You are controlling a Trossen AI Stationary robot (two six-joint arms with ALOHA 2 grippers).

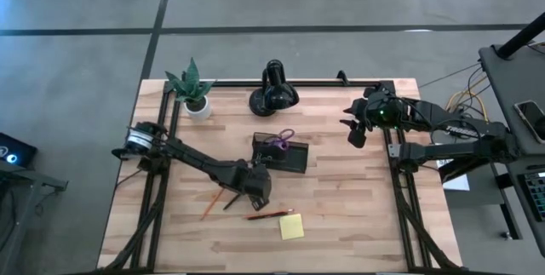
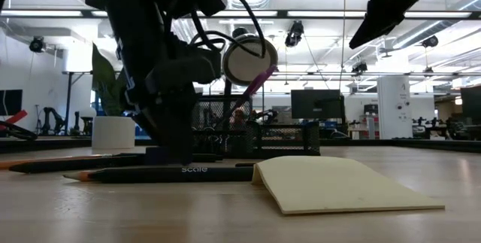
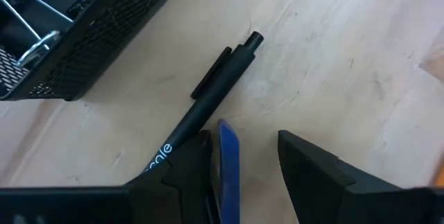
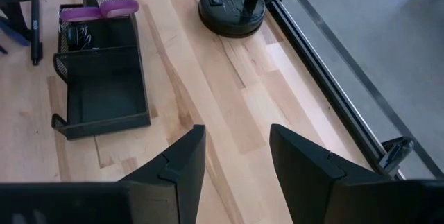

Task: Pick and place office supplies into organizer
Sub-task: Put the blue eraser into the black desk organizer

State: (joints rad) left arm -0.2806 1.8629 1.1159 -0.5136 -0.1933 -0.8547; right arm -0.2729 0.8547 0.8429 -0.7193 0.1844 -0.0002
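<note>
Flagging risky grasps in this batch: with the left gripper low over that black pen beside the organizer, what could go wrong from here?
The open left gripper sits off to one side of the black pen; closing here might clip its edge and roll it away. The organizer lies close, so a lift could snag its mesh wall. The right gripper waits apart.

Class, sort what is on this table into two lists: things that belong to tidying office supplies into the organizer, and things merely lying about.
Belongs to the job: organizer; scissors standing in it; black pen; orange pencil; sticky-note pad.

Just lying about: potted plant; black lamp.
</note>
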